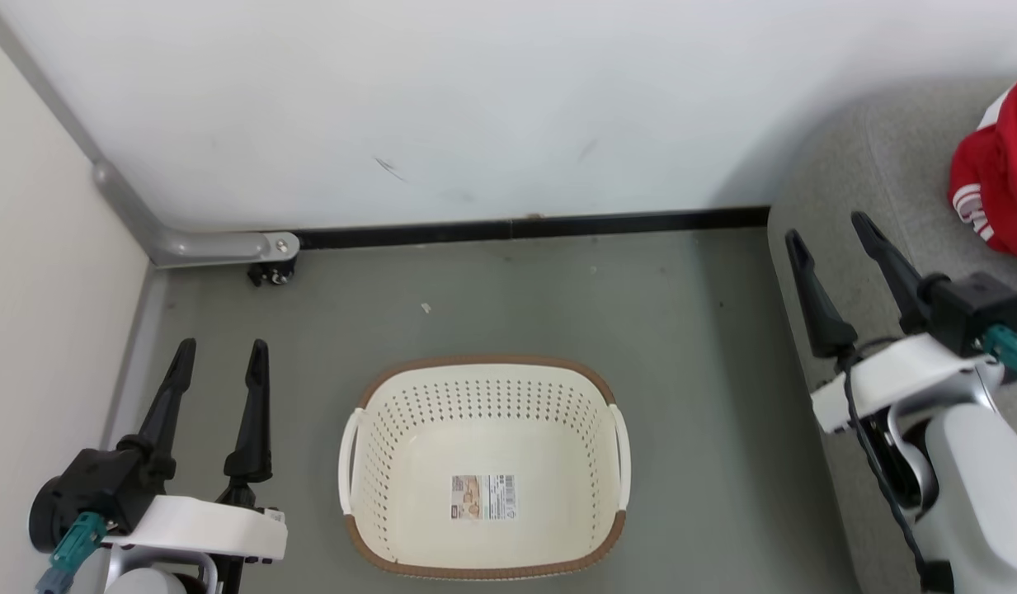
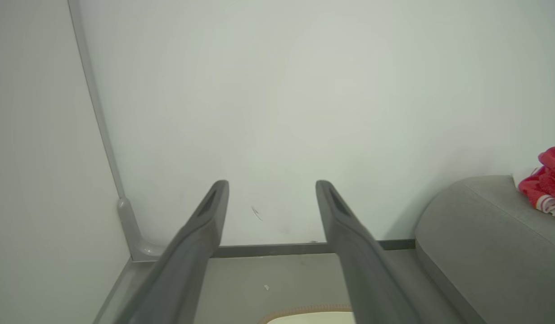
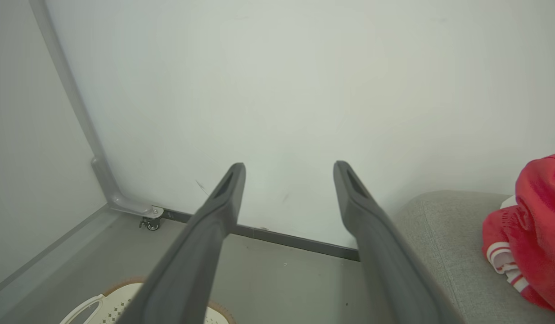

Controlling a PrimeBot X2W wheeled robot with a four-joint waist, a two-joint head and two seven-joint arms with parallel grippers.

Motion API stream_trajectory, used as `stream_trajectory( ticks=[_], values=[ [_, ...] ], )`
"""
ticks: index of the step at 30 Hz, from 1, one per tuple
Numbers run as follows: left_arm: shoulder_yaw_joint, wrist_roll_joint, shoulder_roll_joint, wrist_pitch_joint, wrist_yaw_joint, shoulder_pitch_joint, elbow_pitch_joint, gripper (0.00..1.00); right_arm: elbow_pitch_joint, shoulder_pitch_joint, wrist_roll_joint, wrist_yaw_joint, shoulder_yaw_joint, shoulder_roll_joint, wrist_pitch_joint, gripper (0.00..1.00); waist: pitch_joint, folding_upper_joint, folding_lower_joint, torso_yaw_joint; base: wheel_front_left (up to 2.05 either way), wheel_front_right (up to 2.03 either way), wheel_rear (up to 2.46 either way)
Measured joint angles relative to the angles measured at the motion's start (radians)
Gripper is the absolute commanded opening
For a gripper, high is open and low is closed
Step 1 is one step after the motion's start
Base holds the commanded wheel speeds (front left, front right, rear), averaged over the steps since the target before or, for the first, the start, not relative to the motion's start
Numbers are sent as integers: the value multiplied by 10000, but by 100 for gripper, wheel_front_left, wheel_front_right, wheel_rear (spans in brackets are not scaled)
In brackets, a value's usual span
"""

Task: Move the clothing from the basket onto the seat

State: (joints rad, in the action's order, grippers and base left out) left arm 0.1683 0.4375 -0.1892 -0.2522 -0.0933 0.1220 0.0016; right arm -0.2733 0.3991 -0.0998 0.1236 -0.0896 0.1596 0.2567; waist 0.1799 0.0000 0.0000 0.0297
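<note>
Now: soft red clothing [image 1: 999, 157], maybe two pieces, heaped on rounded grey woven seat [image 1: 879, 148]; perforated oval basket [image 1: 483, 396] on floor [image 1: 706, 330]; left gripper [image 1: 223, 346] and right gripper [image 1: 826, 229] fingers spread, holding nothing.

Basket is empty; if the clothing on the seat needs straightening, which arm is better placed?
Right. The right gripper, jaws open, is by the seat, near the clothing; the left gripper, also open, is left of the basket, beside the side wall.
</note>
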Motion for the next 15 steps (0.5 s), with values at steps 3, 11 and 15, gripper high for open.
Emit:
stream_trajectory(
  ticks=[3, 11, 15],
  values=[
    [-182, -15, 63, 0, 96, -152, -73, 100, 280, -448, 54, 0, 230, -25, 0, 100, -224, 0, 0, 107, 0, 0, 0],
    [-451, -416, 84, 0, 414, -756, -59, 100, 965, -1611, 65, 0, 556, -334, 0, 100, -840, 0, 0, 371, 0, 0, 0],
    [-627, -460, 144, 0, 483, -948, -31, 100, 1177, -2044, 65, 0, 681, -374, 0, 100, -1084, 0, 0, 456, 0, 0, 0]
  ],
)
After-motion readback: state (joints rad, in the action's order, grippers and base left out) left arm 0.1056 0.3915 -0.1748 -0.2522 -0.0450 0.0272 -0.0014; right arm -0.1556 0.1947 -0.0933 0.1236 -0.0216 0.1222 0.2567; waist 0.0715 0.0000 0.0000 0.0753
